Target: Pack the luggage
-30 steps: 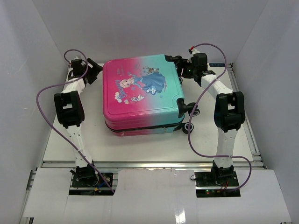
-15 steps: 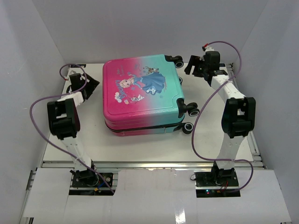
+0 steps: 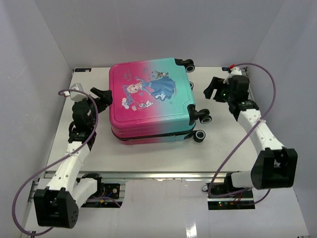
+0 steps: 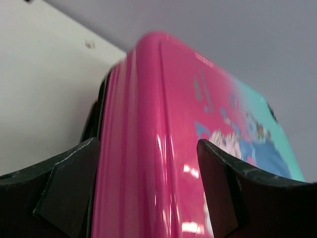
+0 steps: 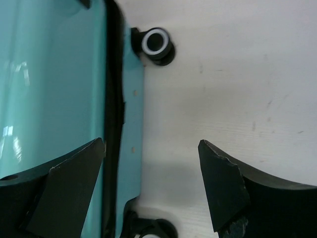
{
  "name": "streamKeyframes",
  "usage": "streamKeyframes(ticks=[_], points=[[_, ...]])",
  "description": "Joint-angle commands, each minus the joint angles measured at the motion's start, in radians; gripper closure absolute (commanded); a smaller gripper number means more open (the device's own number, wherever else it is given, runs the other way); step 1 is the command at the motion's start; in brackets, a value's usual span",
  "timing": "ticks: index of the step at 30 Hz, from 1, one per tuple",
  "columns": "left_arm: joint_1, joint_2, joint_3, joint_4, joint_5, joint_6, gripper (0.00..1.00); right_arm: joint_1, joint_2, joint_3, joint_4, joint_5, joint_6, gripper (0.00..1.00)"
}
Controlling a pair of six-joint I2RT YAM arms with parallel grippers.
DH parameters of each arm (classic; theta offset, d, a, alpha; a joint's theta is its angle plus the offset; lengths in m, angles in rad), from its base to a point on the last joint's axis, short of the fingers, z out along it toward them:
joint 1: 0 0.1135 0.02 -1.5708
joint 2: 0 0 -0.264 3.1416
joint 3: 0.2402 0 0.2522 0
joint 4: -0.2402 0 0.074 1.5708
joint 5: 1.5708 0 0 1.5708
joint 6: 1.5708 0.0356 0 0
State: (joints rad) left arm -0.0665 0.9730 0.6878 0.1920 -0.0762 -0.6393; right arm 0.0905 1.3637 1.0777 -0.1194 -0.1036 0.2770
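Flanking luggage (image 3: pixel 148 101) edges, left fingers (image 3: pixel 105 95), right fingers (image 3: pixel 211 89), both spread

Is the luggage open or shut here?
Shut: the luggage lies flat with both shell halves stacked together, printed side up, no lining visible.

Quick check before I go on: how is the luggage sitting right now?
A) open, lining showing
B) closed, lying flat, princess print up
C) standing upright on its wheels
B: the luggage lies flat on the table with its two shells shut together, the print facing up and the wheels sticking out sideways.
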Motion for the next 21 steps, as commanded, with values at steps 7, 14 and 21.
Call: streamKeyframes(ticks=[7,14,21], points=[[-0.259,-0.19,-0.017,-0.312,0.027,0.08,0.14,0.261,-0.515,-0.347,-0.045,0.179,0.057,0.17],[-0.283,-0.263,0.147,-0.457,0.087,0.113,0.14,0.465,-0.619,-0.391,-0.14,0.514,0.105,0.16],[-0.29,-0.143,0.198,-0.534,0.038,0.16,0.14,0.53,-0.661,-0.374,-0.151,0.511,0.114,0.16]])
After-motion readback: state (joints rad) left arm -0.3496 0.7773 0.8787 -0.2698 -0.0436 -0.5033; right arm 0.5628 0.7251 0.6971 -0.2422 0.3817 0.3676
